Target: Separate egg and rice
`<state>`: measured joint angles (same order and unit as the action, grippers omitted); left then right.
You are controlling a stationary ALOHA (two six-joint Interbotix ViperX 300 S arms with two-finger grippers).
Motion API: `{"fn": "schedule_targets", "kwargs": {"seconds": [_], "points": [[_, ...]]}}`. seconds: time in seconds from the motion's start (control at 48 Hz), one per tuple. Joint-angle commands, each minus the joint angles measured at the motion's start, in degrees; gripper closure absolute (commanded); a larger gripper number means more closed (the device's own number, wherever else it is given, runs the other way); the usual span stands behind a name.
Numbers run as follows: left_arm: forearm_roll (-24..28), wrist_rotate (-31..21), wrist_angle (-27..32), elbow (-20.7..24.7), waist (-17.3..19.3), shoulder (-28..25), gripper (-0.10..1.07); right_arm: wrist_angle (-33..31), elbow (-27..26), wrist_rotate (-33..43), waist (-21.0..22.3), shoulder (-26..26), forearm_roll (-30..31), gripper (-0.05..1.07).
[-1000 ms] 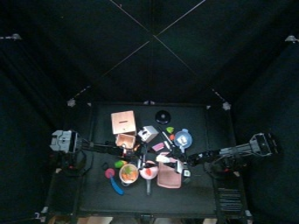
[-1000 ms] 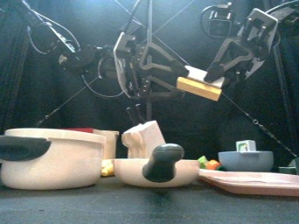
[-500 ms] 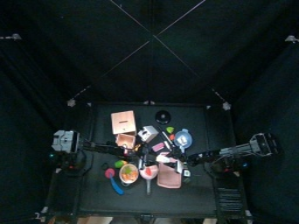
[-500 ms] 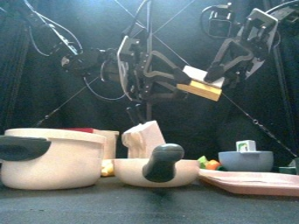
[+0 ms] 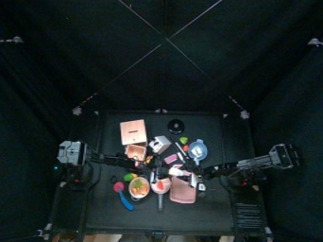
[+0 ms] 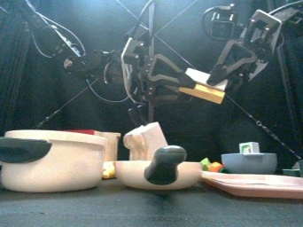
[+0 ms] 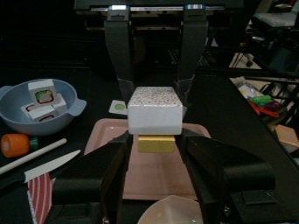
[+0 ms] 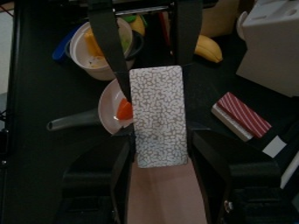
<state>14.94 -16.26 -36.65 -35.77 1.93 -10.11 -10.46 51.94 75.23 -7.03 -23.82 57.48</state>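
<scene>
– While both black arms hang over the counter (image 6: 71, 209), let's run the scene from the big stuff down. What fills the front view?

– Biggest thing on it is the cream pot (image 6: 53, 164), sitting at the left, near the front edge. Over on the right lies the flat pink tray (image 6: 254, 183), and between them stands a pale pan (image 6: 133, 172) with a stubby black handle pointing at us. A blue bowl (image 6: 249, 162) stands behind the tray.

– And the grippers?

– The right gripper (image 7: 156, 94) is up in the air, well clear of the crockery, and it's pinching the rice (image 7: 156, 110), one jaw on each side of the white speckled block. You see that speckled face squarely from its own wrist view, framed by the two jaws.

– So where's the egg?

– Right under the rice! The yellow egg (image 7: 156, 143) slab is touching the block's underside, and the pair is tilted in the front view. From the left wrist view the piece hangs over the pink tray, with the blue bowl off to one side.

– And the left gripper?

– The left gripper (image 7: 158, 156) is spread wide, jaws standing on either side of the hanging piece and just below it. Whether either jaw touches the egg I can't tell; there's a visible gap to the rice.

– Anything smaller?

– A bit of orange carrot (image 7: 14, 144) beside the bowl, and a small carton inside it.
</scene>
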Motion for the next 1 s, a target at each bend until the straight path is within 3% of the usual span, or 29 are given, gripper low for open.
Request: {"fn": "schedule_targets", "kwargs": {"seconds": [0.0, 0.312, 0.688, 0.979], "points": [[0.1, 0.1, -0.4, 1.3, 0.1, 0.5, 0.16, 0.4, -1.2, -0.1, 0.2, -0.6, 0.3, 0.44], [0.1, 0.1, -0.4, 1.7, 0.1, 0.4, 0.19, 0.9, -1.1, -0.1, -0.1, -0.6, 0.0, 0.44], [0.1, 0.1, -0.4, 1.4, 0.1, 0.5, 0.45, 0.9, -0.9, 0.0, -0.2, -0.6, 0.0, 0.44], [0.0, 0.1, -0.4, 0.3, 0.1, 1.1, 0.46, 0.8, -0.5, 0.0, -0.2, -0.6, -0.3, 0.44]]}}
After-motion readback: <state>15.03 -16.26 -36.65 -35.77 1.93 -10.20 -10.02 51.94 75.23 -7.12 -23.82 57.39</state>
